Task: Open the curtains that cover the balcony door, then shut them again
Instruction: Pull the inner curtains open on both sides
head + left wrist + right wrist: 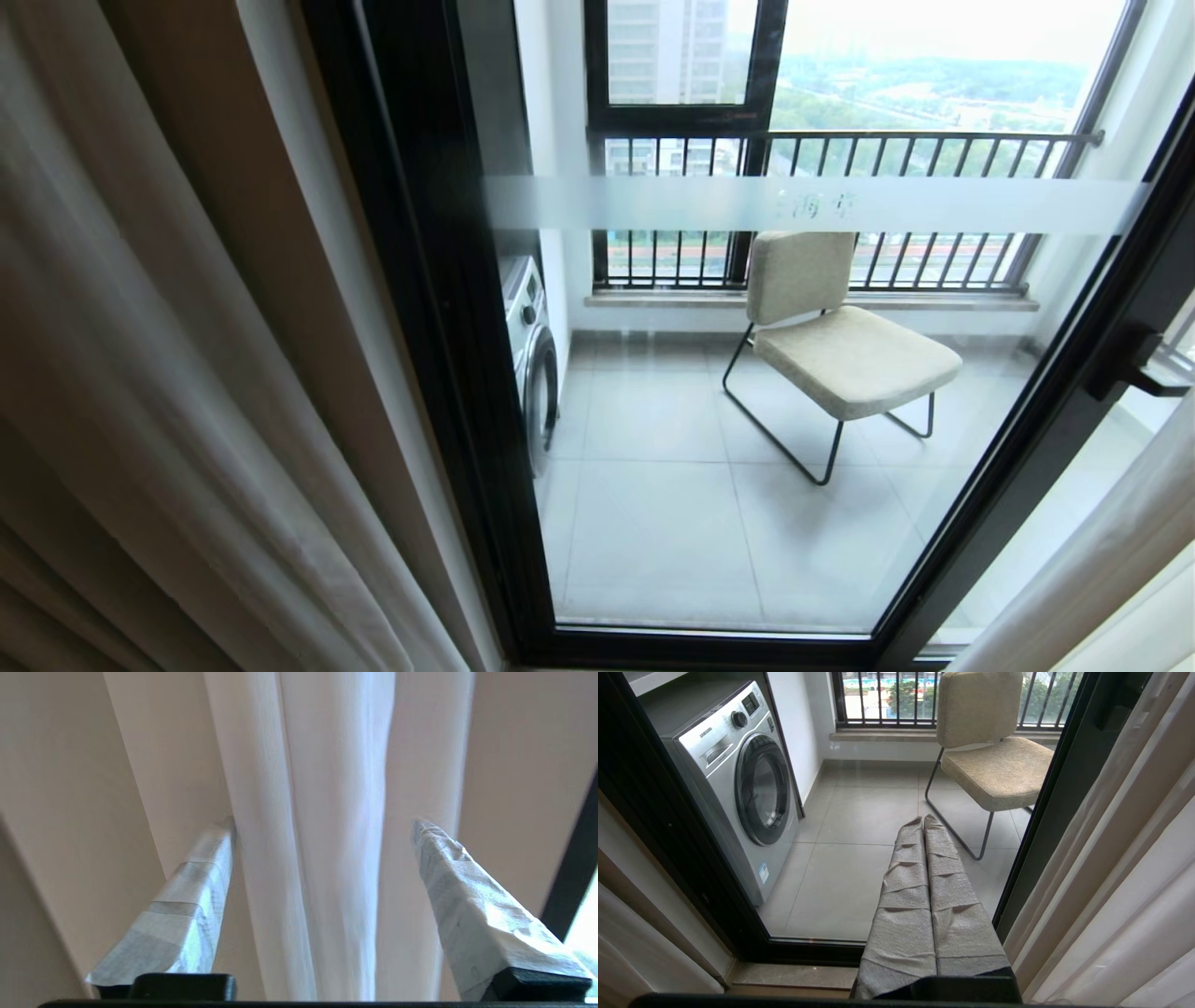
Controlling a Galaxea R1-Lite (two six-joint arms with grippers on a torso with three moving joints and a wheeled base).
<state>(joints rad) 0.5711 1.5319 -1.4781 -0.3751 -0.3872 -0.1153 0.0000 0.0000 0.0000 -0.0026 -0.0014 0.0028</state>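
Left curtains (140, 392): cream sheer folds with a beige layer alongside, gathered at the left edge of the doorway, hanging down past the black frame.

Left gripper (322, 826): seen only by its own wrist camera. Taped fingers (187, 914) spread wide apart, a sheer fold of the curtain between them; whether either tip touches the cloth cannot be told. Nothing clamped.

Balcony door (448, 327): thick black metal frame around large glass, uncovered across the middle. Frosted band (653, 203) with small characters runs horizontally across the glass. Black handle (1134, 364) on the right stile.

Behind the glass, on the tiled balcony floor (653, 523): silver front-loading washing machine (532, 364) against the left wall; beige padded chair (831, 345) on thin black legs near the far window; black-framed window with railing bars (840, 149) at the back.

Right gripper (923, 821): low before the door's bottom rail, pointing at the glass; taped fingers pressed together, holding nothing.

Right curtains (1092, 579): pale folds at the doorway's right edge, beside the door's right stile.
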